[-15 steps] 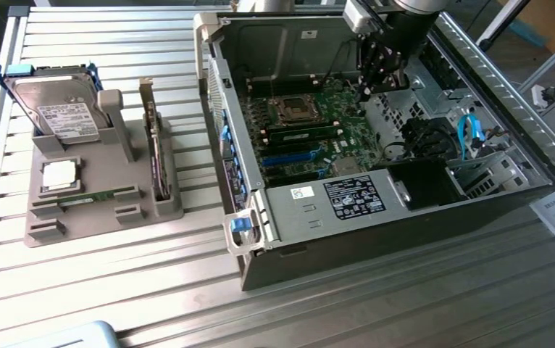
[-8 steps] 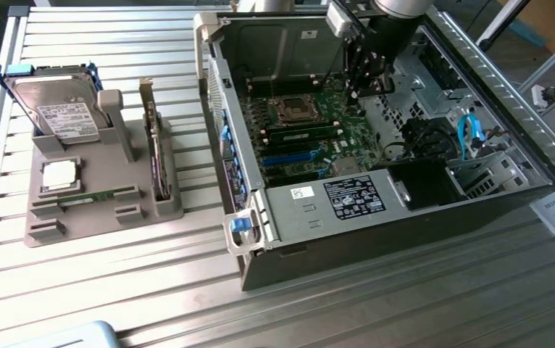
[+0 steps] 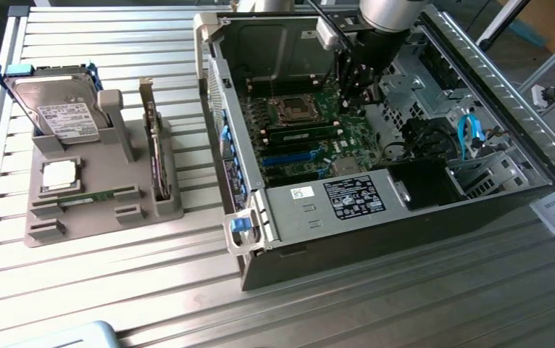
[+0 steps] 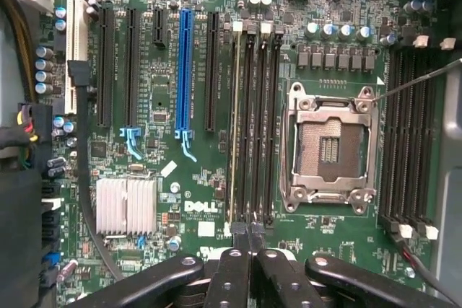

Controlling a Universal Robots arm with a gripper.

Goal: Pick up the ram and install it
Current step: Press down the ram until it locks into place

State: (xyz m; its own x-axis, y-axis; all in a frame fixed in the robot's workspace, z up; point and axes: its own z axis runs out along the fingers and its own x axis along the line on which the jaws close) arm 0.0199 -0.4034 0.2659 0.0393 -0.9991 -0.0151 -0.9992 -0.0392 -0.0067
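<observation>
The ram, a thin green stick, stands in a memory slot of the motherboard. My gripper hangs near it, inside the open computer case, low over the green motherboard. In the wrist view my gripper is shut, its two black fingertips pressed together with nothing between them. They hover at one end of the long black memory slots, beside the empty processor socket. The ram lies along those slots.
The grey holder carries a hard drive, a square silver chip and an upright card. Case walls, a drive cage and blue cables hem in the gripper. Expansion slots and a heatsink lie beside the memory slots.
</observation>
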